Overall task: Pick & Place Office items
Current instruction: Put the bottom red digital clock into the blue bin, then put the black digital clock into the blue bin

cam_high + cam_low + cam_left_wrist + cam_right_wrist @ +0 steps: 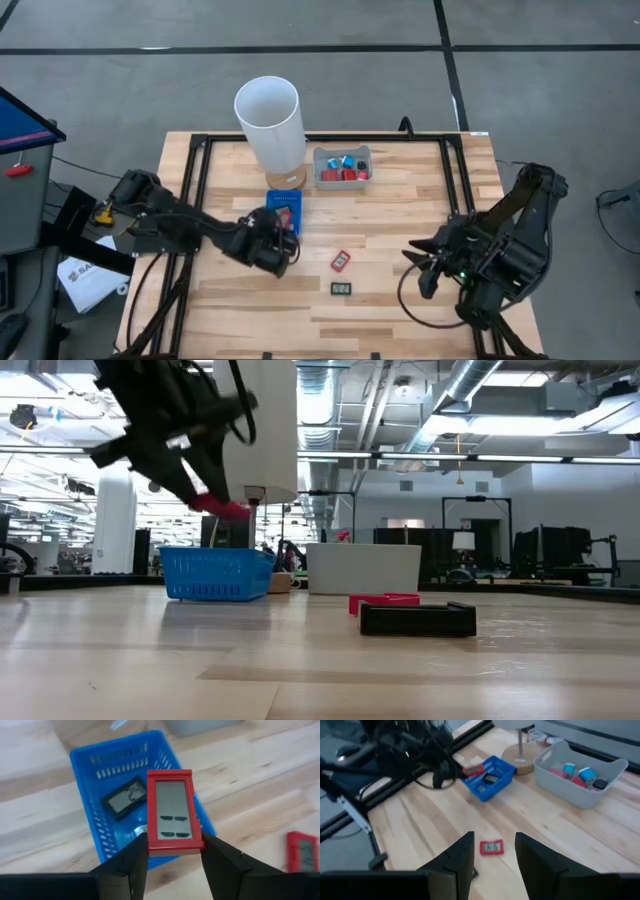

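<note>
The left gripper (172, 857) is pinching a red-framed display (173, 812) by its lower end, its two dark fingers (222, 865) pressing on either side, and it is holding the piece in the air. Directly beneath the gripper is sitting the blue basket (85, 765), with a black-framed display (125, 796) lying inside on its floor, just beside the held one as seen past the fingers. Beyond the basket, farther from the gripper, the tall white cylinder (268, 122) is standing on its wooden base, and next to that the grey bin (342, 167) is holding red, blue and black pieces. Off to the gripper's side, on the bare wooden table (400, 290), a second red display (341, 260) and a black display (342, 288) are lying near each other. Well apart, the right gripper (492, 857) is hovering with its fingers spread and holding nothing, the red display (491, 847) lying on the table showing between them.
</note>
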Action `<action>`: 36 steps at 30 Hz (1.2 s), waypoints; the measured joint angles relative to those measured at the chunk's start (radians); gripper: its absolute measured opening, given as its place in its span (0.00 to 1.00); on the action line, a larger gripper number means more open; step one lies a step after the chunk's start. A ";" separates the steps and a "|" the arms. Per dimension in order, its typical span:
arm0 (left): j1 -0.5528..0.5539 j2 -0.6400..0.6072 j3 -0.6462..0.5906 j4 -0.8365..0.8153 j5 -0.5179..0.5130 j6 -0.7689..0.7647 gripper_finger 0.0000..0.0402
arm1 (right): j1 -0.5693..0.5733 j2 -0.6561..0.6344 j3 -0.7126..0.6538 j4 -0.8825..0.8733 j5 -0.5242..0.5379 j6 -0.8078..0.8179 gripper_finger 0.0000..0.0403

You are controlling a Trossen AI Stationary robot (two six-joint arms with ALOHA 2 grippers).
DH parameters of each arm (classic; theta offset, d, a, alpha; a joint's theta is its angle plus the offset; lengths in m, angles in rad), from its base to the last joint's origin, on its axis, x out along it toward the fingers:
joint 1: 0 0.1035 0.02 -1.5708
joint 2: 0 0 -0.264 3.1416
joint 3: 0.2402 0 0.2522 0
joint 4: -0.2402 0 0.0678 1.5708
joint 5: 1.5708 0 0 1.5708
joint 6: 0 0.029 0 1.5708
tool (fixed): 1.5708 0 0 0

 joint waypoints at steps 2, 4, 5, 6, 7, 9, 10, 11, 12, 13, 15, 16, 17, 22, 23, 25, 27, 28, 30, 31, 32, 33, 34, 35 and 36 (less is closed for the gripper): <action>0.030 0.002 -0.012 0.008 0.040 0.015 0.37 | -0.019 0.000 0.000 0.006 0.010 0.000 0.34; 0.053 0.002 -0.038 0.019 0.061 0.015 0.38 | -0.039 0.000 0.000 0.013 0.010 0.000 0.34; 0.061 0.002 -0.055 0.020 0.071 0.014 0.39 | -0.047 0.000 0.000 0.021 0.010 0.000 0.34; 0.067 0.000 -0.074 0.019 0.074 0.010 0.39 | -0.057 0.000 0.000 0.030 0.011 0.000 0.34; 0.070 -0.002 -0.093 0.018 0.076 -0.001 0.39 | -0.066 0.000 0.000 0.038 0.012 0.000 0.34; 0.077 -0.006 -0.134 0.041 0.076 -0.017 0.39 | -0.084 0.000 0.000 0.051 0.012 0.000 0.34; 0.078 -0.013 -0.157 0.055 0.075 -0.017 0.39 | -0.093 0.000 0.000 0.058 0.012 0.000 0.34; 0.079 -0.020 -0.178 0.072 0.070 -0.013 0.39 | -0.100 0.000 0.000 0.064 0.012 0.000 0.34; 0.078 -0.029 -0.195 0.097 0.065 -0.010 0.40 | -0.107 0.000 0.000 0.069 0.012 0.000 0.34; 0.078 -0.041 -0.213 0.122 0.064 -0.008 0.41 | -0.113 0.000 0.000 0.075 0.012 0.000 0.34; 0.072 -0.071 -0.251 0.177 0.047 0.035 0.45 | -0.127 0.000 0.000 0.085 0.012 0.000 0.34; 0.066 -0.090 -0.268 0.212 0.032 0.080 0.47 | -0.133 0.000 0.000 0.088 0.012 0.000 0.34; 0.061 -0.115 -0.286 0.260 0.014 0.136 0.50 | -0.139 0.000 0.000 0.093 0.012 0.000 0.34; 0.054 -0.252 -0.361 0.370 -0.002 0.319 0.58 | -0.166 0.000 0.000 0.121 0.011 -0.022 0.34; 0.053 -0.281 -0.372 0.388 -0.004 0.351 0.59 | -0.171 0.000 0.000 0.129 0.011 -0.033 0.34; 0.042 -0.349 -0.392 0.433 -0.013 0.453 0.60 | -0.172 0.000 0.000 0.152 0.007 -0.063 0.34; 0.019 -0.407 -0.407 0.528 -0.002 0.614 0.60 | -0.172 0.000 0.000 0.181 -0.012 -0.105 0.34; 0.008 -0.443 -0.415 0.579 0.020 0.701 0.59 | -0.173 0.000 0.000 0.192 -0.032 -0.127 0.34; -0.018 -0.500 -0.428 0.688 0.072 0.849 0.58 | -0.180 0.003 0.000 0.201 -0.084 -0.164 0.34; -0.031 -0.528 -0.434 0.724 0.092 0.900 0.58 | -0.187 0.006 0.000 0.198 -0.114 -0.172 0.34; -0.043 -0.551 -0.440 0.751 0.098 0.938 0.57 | -0.195 0.007 0.000 0.193 -0.140 -0.173 0.34; -0.055 -0.570 -0.441 0.770 0.098 0.975 0.57 | -0.204 0.007 -0.001 0.191 -0.162 -0.176 0.34; -0.068 -0.587 -0.440 0.784 0.099 1.007 0.56 | -0.212 0.006 -0.007 0.201 -0.180 -0.188 0.34; -0.077 -0.606 -0.440 0.791 0.099 1.042 0.56 | -0.224 0.005 -0.020 0.226 -0.198 -0.209 0.34; -0.083 -0.621 -0.440 0.799 0.098 1.073 0.56 | -0.237 0.004 -0.041 0.262 -0.221 -0.236 0.34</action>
